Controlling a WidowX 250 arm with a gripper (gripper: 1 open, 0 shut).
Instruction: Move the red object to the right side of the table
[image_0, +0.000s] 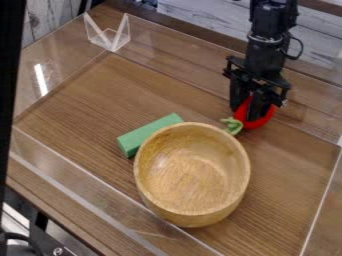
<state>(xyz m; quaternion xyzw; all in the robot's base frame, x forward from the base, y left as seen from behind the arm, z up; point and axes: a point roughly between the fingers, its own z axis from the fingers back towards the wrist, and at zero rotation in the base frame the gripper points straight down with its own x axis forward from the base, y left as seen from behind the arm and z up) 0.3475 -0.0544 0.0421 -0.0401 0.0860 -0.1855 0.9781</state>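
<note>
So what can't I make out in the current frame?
- Red toy: its upper part is hidden in the camera view by the gripper.
- Fingertips: too small and dark there to tell whether they touch the toy.
- Bowl's underside: hidden by the bowl itself.
- Arm: cut off by the top edge.

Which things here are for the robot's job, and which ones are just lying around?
For the job:
- red toy fruit
- table
- gripper, at the fruit

Just there:
- wooden bowl
- green block
- clear pointy thing
</note>
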